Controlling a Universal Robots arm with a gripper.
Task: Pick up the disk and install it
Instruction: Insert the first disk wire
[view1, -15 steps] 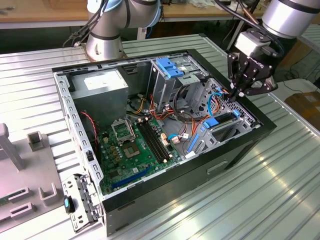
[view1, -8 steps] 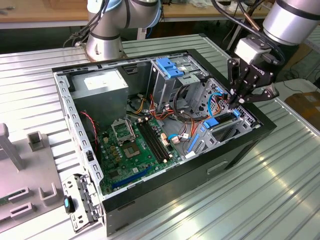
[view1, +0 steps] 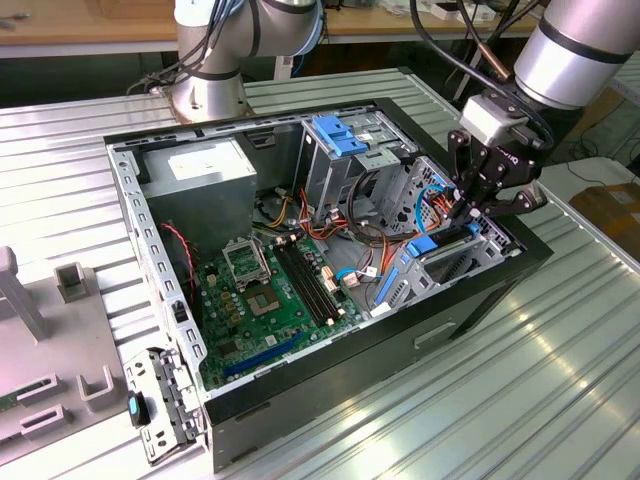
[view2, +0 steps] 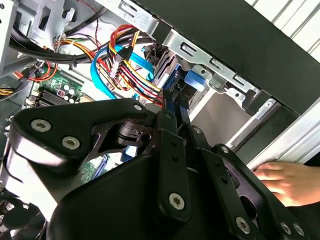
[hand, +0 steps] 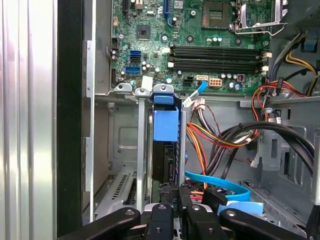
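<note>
Disk (hand: 165, 150) stands on edge in the drive cage (hand: 125, 165) (long axis toward the motherboard (hand: 200, 40)), pinched by end effector (hand: 172, 197).

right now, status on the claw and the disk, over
Claw down in the drive cage, shut on the disk. Disk on edge, partway into its bay. Cable bundle close beside; a hand outside the case.

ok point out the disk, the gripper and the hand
disk (hand: 165, 125), first wrist view, on its blue rail tab
gripper (view1: 470, 205), exterior view, between its fingertips
hand (view2: 287, 181), second wrist view, middle of the hand
</note>
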